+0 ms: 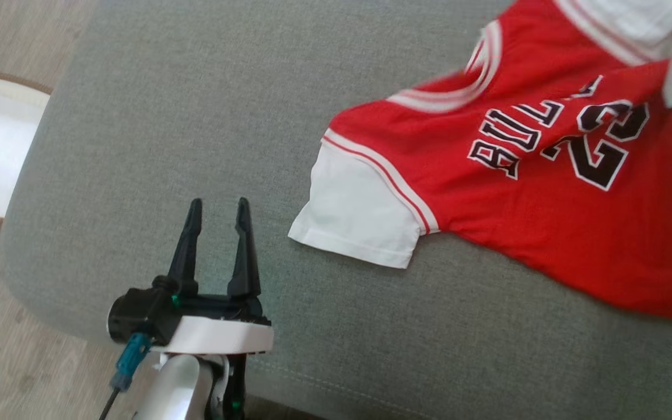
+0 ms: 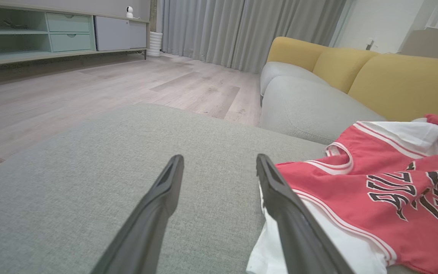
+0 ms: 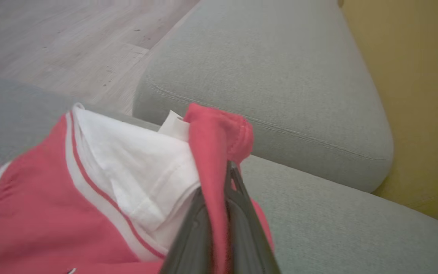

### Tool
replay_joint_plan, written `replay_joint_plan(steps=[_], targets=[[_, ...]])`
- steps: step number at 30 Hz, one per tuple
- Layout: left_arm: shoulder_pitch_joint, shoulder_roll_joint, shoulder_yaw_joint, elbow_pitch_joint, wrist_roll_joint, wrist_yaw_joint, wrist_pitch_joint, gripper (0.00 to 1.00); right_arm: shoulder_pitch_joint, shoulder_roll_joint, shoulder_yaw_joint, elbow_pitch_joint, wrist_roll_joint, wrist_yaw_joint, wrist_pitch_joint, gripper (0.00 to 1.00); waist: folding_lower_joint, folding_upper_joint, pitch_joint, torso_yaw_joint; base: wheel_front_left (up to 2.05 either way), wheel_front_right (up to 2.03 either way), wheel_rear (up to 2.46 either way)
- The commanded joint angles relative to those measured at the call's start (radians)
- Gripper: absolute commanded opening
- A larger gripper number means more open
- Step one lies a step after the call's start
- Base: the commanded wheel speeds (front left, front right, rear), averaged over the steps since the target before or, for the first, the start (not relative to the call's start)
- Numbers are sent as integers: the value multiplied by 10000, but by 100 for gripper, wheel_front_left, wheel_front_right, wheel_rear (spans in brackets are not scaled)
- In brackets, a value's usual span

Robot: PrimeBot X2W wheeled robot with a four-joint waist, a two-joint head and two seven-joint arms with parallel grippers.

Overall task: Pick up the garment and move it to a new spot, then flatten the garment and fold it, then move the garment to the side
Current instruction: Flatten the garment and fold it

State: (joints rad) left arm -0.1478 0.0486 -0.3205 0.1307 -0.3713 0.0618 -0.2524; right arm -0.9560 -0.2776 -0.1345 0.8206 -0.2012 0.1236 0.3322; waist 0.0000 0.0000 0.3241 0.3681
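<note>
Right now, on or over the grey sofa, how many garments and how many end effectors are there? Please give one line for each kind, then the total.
garment: 1, a red jersey with white sleeves
end effectors: 2, the left end effector open over the cushion, the right end effector shut on the garment
Total: 3

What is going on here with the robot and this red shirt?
The robot's right gripper has its fingers shut on a fold of the red and white basketball jersey, which lies on the grey fabric sofa seat. Its left gripper is open above the seat, near the white sleeve, holding nothing.
</note>
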Motion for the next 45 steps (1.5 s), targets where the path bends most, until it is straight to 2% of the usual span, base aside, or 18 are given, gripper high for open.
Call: replay_joint_plan(steps=[1, 8, 9, 10, 11, 17, 23, 31, 37, 45], targets=[[-295, 17, 253, -320, -46, 60, -93, 100, -519, -7, -174, -252, -347, 71, -271, 0, 0, 0, 114, 69, 0, 0, 0], [-479, 17, 95, -324, -47, 104, -93, 100, -1157, 21, -2030, -246, -2006, 71, -1473, 0, 0, 0, 412, 121, 0, 0, 0], [-502, 17, 77, -307, -42, 107, -93, 100, -1171, 110, -2121, -122, -2208, 71, -1593, 24, 0, 0, 428, 99, 0, 0, 0], [-524, 17, 67, -296, -35, 112, -93, 100, -1209, 253, -2211, 42, -2259, 71, -1734, 96, 0, 0, 443, 58, 0, 0, 0], [-546, 17, 62, -294, -35, 121, -93, 100, -1267, 369, -2378, 157, -2262, 71, -1903, 100, 0, 0, 459, 4, 0, 0, 0], [-648, 17, 131, -283, 45, 121, -93, 100, -1450, 946, -2493, 892, -2333, 71, -2909, 100, 0, 0, 421, -529, 0, 0, 0], [-689, 17, 357, -197, 236, 49, -93, 100, -1266, 1274, -2072, 1262, -1938, 71, -3957, 100, 0, 0, 135, -1120, 0, 0, 0], [-563, 129, 936, 200, 547, -169, -93, 100, -12, 1803, -1450, 1231, -553, 71, -5406, 100, 0, 0, -666, -2400, 0, 0, 0], [-358, 256, 1148, 618, 567, -239, -93, 100, 1700, 2139, -773, 329, 499, 71, -5852, 100, 0, 0, -1375, -3152, 0, 0, 0], [198, 250, 1229, 1071, 367, -329, -93, 100, 4746, 2267, 380, -2125, 1707, 71, -5934, 100, 0, 0, -2065, -3595, 0, 0, 0]])
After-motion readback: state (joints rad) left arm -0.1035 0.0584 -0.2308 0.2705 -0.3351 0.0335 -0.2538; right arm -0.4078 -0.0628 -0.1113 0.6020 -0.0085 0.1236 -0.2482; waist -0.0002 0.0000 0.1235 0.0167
